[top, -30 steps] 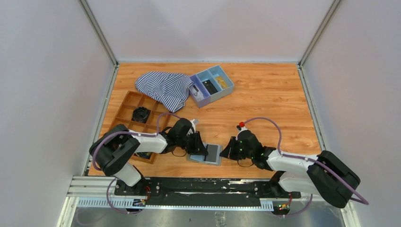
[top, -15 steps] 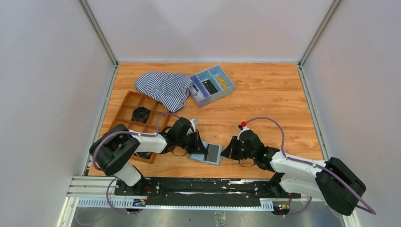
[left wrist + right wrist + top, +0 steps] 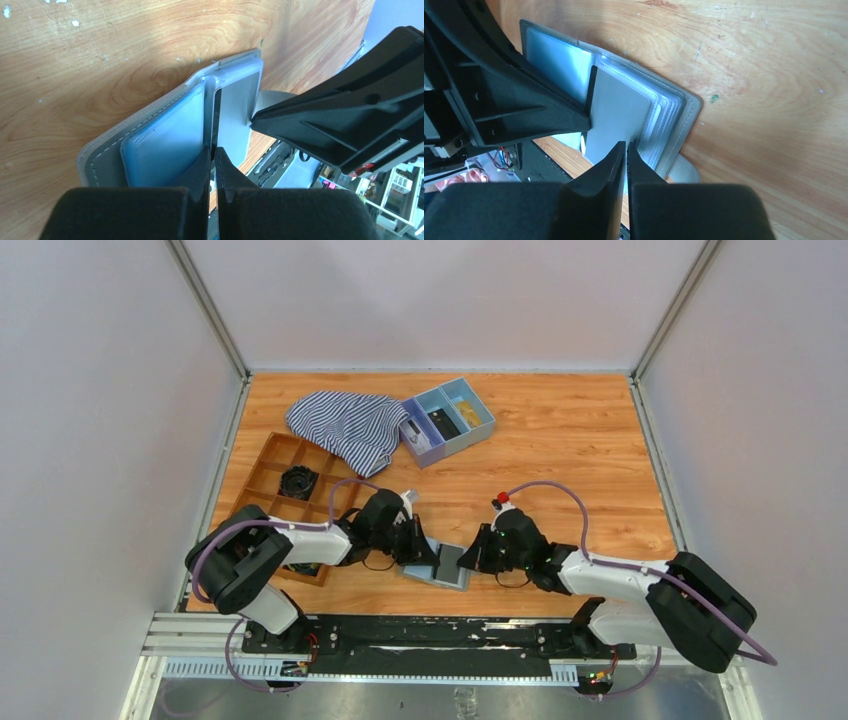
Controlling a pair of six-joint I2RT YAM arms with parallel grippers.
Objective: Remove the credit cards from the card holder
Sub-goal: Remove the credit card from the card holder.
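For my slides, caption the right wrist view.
Left end effector pinches a dark card in the open card holder; right end effector steadies it.

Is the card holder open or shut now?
Open: the card holder lies spread, covers apart, with its pale blue inner pockets exposed in both wrist views.

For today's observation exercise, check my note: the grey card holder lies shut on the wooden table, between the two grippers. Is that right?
Not quite. The card holder lies open, not shut: both wrist views show its pale blue pockets spread out. It does lie on the wooden table, between the left gripper and the right gripper.
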